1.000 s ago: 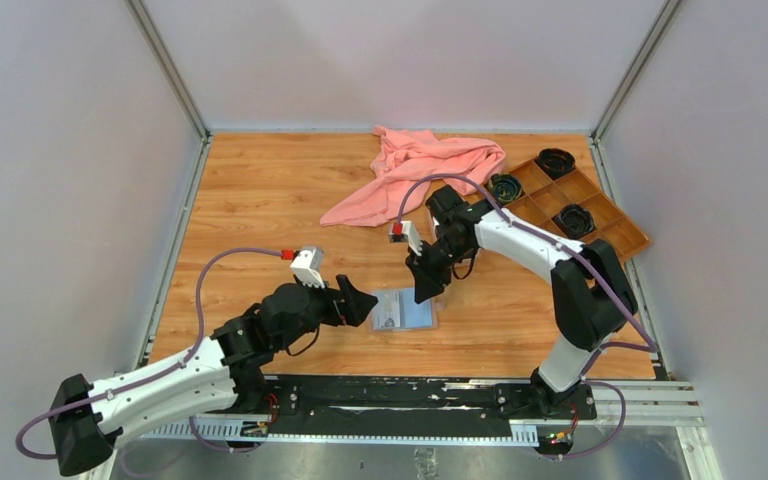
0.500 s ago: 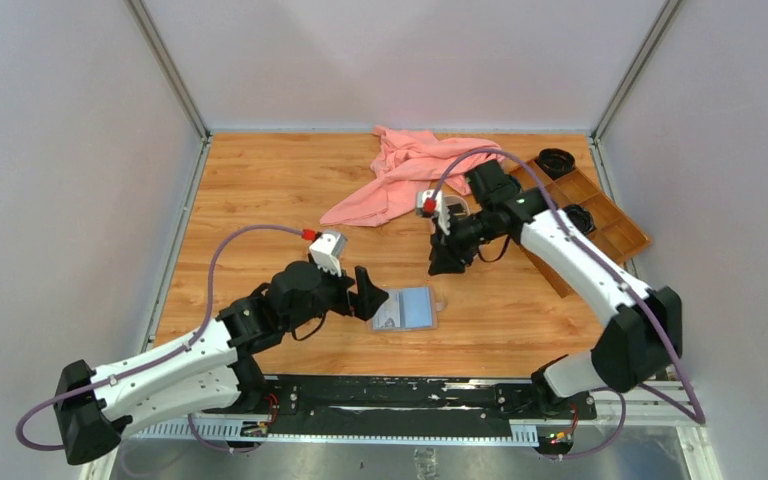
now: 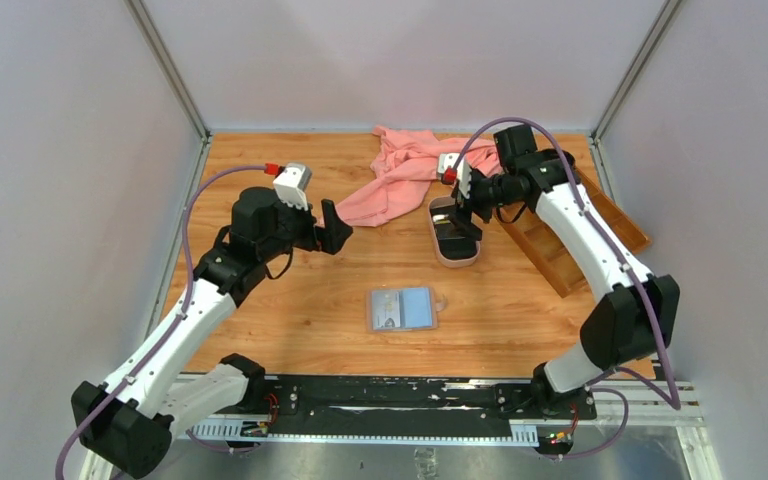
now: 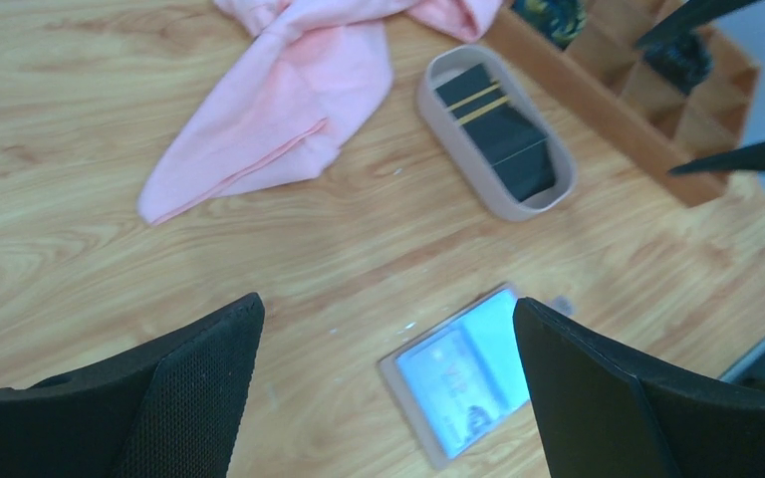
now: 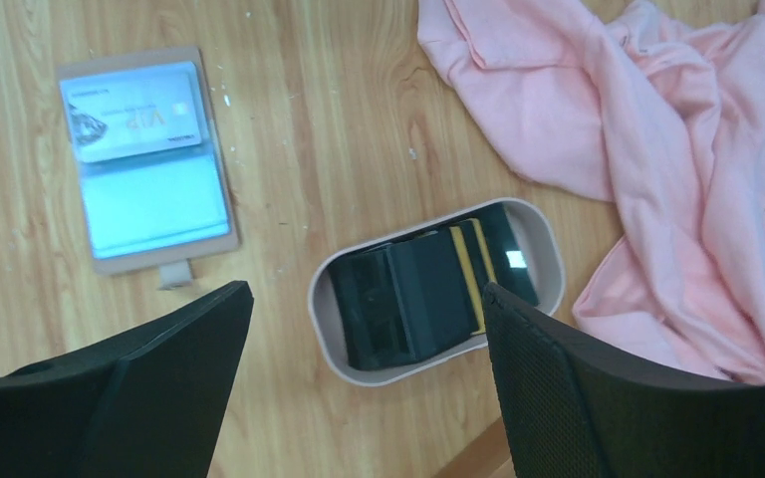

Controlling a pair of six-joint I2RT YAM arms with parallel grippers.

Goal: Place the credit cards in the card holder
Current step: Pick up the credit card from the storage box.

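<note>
**Top view.** The card holder [image 3: 402, 308] lies open and flat on the table [image 3: 260, 170], at 6 o'clock from the table centre, with both arms apart from it. The credit cards [image 3: 455, 243], black, are stacked in an oval tray [image 3: 440, 255] at 1 o'clock from the holder. The right claw [image 3: 460, 220] hangs directly above this tray. The left claw [image 3: 335, 228] is off the table surface at 10 o'clock from the holder. A pink cloth [image 3: 410, 170] lies at 12 o'clock, just beside the tray. A brown compartment tray [image 3: 552, 258] stands at 3 o'clock.

**Left wrist view.** The left claw is fully open with nothing between its fingers [image 4: 199, 398]. The holder shows at 5 o'clock between them, with a pale card [image 4: 453, 370] in one sleeve. The tray of black, yellow-striped cards lies at 1 o'clock.

**Right wrist view.** The right claw is spread wide and empty. The tray of cards lies on the table between its fingers [image 5: 608, 398]. The holder lies at 10 o'clock, sleeves facing up, its snap tab [image 5: 174, 274] pointing toward 6 o'clock.
</note>
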